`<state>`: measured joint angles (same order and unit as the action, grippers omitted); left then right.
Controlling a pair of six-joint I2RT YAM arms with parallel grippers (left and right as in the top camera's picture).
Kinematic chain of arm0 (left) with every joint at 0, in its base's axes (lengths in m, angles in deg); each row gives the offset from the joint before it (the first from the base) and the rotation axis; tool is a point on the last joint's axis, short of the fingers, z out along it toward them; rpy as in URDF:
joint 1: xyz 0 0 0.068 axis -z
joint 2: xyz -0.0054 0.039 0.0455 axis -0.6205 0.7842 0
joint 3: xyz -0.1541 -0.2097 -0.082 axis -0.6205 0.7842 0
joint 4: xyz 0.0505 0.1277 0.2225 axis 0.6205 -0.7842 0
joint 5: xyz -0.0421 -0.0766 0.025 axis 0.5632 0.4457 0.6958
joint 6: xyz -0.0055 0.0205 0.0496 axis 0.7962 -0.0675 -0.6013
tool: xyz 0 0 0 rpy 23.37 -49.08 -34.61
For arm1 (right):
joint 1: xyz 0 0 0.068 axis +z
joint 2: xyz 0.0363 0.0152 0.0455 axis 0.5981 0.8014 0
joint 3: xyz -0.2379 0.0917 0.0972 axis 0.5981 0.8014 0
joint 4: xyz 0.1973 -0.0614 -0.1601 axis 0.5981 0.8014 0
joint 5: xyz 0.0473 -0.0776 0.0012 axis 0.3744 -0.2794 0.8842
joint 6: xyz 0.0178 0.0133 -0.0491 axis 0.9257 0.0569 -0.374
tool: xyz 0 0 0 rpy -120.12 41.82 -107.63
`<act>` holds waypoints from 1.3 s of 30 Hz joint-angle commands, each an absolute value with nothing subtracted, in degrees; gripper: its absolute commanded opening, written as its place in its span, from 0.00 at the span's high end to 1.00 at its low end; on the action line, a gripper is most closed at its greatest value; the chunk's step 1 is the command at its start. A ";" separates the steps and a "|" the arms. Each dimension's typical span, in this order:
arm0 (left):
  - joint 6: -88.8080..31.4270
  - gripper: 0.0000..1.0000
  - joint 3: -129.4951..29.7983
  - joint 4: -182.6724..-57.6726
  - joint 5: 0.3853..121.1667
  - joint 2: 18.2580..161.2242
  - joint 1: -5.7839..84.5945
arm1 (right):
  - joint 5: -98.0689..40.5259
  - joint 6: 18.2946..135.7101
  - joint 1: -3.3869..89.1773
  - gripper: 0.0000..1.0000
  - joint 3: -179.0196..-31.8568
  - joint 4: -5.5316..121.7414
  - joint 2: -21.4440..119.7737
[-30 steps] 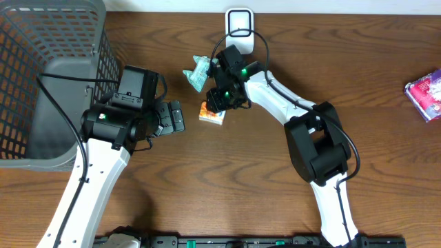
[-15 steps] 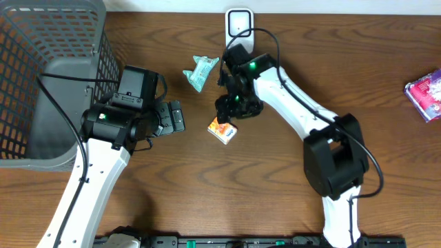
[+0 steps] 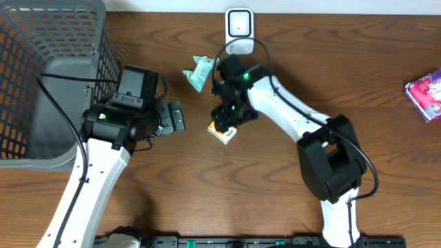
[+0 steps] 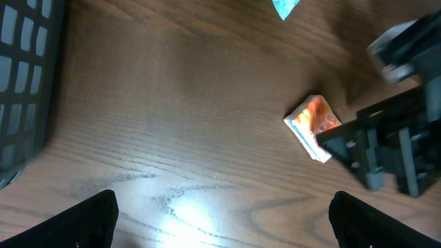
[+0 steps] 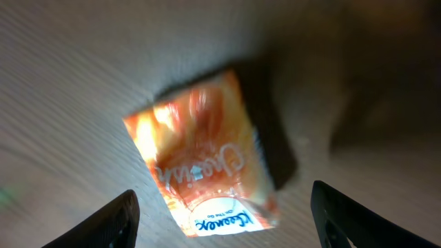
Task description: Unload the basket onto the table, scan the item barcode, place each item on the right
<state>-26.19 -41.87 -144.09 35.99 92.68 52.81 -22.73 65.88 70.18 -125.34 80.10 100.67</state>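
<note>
Overhead: brown wood-grain table (image 3: 386, 172), pale strip of wall along the top edge. Grey mesh basket (image 3: 41, 76) at upper left, cut off by the frame. Orange packet (image 3: 222, 131) lies flat on the wood at centre, partly under my right pincer (image 3: 224, 122), its fingers spread either side, not pinching. My left pincer (image 3: 176, 117) sits left of centre, spread wide, nothing in it. White scanner (image 3: 238, 26) at top centre, crinkly teal wrapper (image 3: 198, 71) beside it. Purple pack (image 3: 426, 93) cut off at right edge. Right wrist view blurred, glossy packet's print hard to read.
</note>
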 commanded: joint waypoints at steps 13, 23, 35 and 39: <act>-26.69 0.02 -41.81 -144.20 35.64 92.79 52.79 | -12.80 72.26 69.62 0.97 -121.82 75.95 99.91; -26.69 0.02 -41.81 -144.20 35.64 92.79 52.79 | -8.17 89.53 64.61 0.99 -129.56 85.42 98.90; -26.69 0.02 -41.83 -144.20 35.64 92.79 52.79 | 10.78 109.09 53.83 0.92 -129.47 110.20 98.64; -26.69 0.02 -41.83 -144.20 35.64 92.79 52.79 | 3.11 120.91 52.35 0.88 -129.45 114.66 98.64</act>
<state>-26.17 -41.87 -144.07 35.99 92.68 52.81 6.69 108.52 53.11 -128.62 113.20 100.45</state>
